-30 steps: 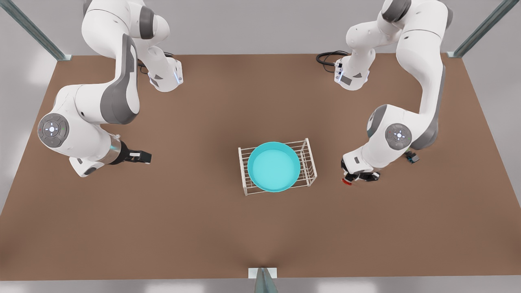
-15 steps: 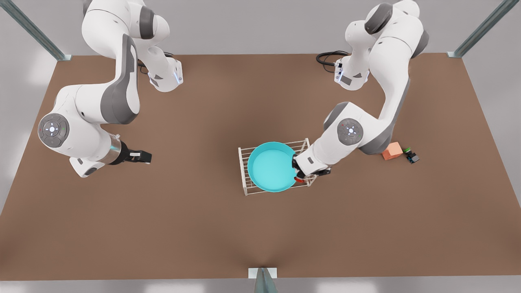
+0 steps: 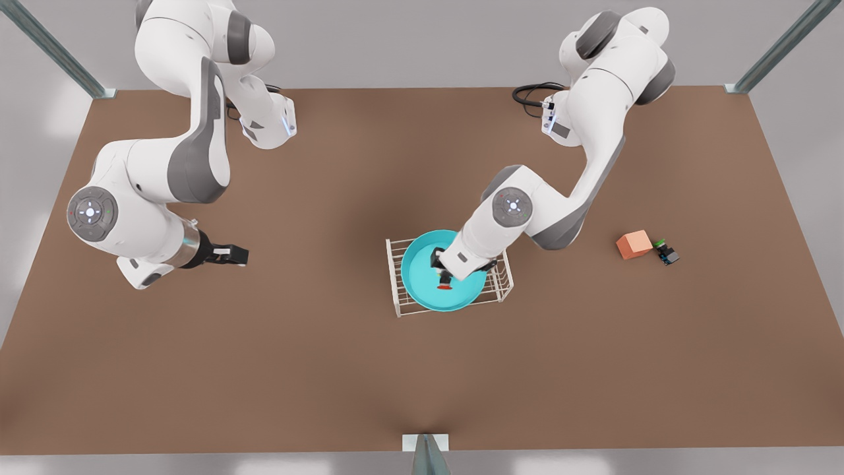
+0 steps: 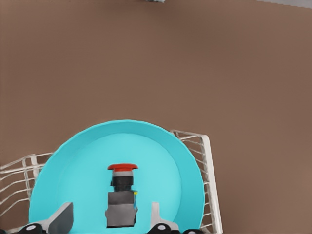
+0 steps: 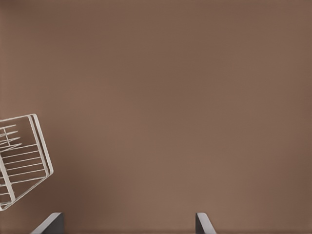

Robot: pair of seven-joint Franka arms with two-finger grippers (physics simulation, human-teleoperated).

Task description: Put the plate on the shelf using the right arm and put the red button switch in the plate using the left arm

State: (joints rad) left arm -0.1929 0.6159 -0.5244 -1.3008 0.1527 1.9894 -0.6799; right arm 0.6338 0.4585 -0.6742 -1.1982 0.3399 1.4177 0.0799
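Your left gripper (image 4: 109,219) now hangs over the plate (image 3: 422,290), fingers spread wide, no longer clamping the red button switch (image 4: 122,195), which lies between them on the plate's floor; a second ago it was still carried beside the shelf (image 3: 501,277). The plate sits on the shelf. Your right gripper (image 3: 231,254) waits well apart, open and empty. Both placements look done.
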